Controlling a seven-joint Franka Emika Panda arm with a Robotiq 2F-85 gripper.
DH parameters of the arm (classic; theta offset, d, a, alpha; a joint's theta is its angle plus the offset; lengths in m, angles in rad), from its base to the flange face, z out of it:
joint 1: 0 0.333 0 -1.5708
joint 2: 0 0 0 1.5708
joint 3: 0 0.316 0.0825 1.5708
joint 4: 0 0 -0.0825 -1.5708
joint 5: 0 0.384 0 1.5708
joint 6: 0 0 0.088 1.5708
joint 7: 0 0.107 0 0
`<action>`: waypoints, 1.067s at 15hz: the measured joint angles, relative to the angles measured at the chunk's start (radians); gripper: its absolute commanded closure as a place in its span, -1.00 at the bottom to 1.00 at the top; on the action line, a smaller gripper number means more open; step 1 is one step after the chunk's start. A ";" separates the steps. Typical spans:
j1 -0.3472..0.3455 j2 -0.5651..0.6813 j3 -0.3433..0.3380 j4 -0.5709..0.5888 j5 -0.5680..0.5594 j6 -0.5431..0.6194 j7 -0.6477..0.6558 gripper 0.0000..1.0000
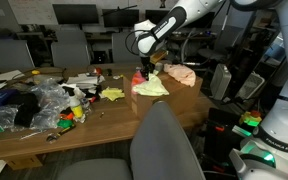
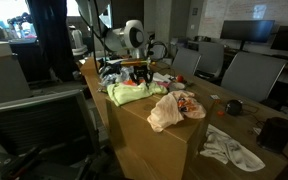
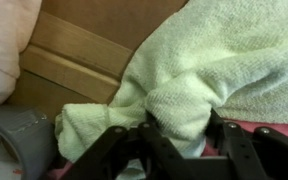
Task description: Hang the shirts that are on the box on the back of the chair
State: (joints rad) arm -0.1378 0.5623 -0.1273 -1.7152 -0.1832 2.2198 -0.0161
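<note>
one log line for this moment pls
phase: grasp | gripper: closing on green shirt | pink shirt: lying on box | chair: no shirt hung yet

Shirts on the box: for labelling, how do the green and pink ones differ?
Colour: the green shirt is pale yellow-green, the pink shirt peach. State: the gripper is closing on a bunched fold of the green shirt; the pink shirt lies untouched beside it. Both lie crumpled on the box.
</note>
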 measured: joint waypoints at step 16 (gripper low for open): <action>0.111 -0.438 -0.014 -0.205 -0.335 -0.220 0.148 0.93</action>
State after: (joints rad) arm -0.0267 0.1242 -0.1408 -1.9206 -0.5183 2.0001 0.1323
